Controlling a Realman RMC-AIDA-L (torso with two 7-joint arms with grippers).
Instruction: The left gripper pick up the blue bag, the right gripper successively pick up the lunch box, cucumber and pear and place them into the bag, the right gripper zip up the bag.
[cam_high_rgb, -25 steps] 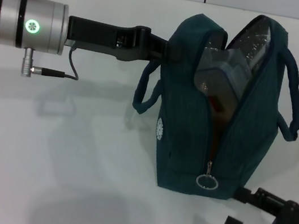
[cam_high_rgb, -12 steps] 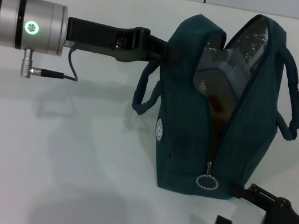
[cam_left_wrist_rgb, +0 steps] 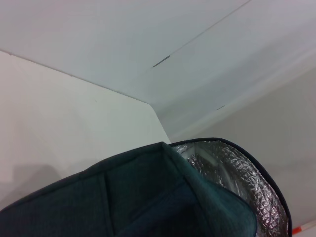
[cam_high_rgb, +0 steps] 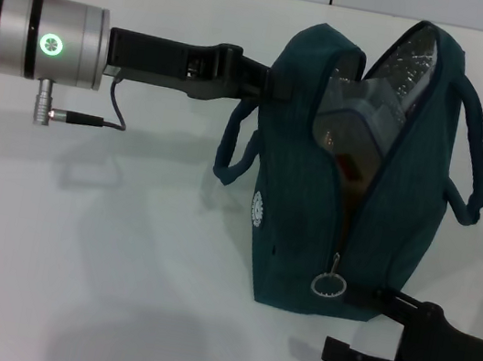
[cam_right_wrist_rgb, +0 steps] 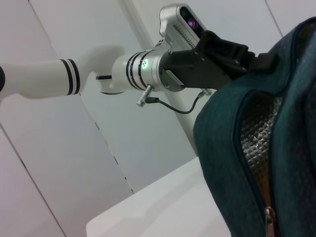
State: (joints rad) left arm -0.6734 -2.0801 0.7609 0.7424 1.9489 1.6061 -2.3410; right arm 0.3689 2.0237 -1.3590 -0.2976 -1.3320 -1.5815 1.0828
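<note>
The open black 2-fingered right gripper (cam_high_rgb: pixel 343 323) nears the dark teal fabric bag's (cam_high_rgb: pixel 297 208) silver ring zipper pull (cam_high_rgb: pixel 329 285); a missed pinch could shove the bag. Left gripper (cam_high_rgb: pixel 263 78) pinches its rim.

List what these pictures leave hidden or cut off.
- Left gripper, head view: its arm runs off the frame's left edge.
- Cucumber and pear: not identifiable; the bag's walls hide its contents below the lunch box.
- Right gripper, head view: its arm runs off the frame's corner.
- Left wrist view: of the bag, only fabric and foil show.
</note>
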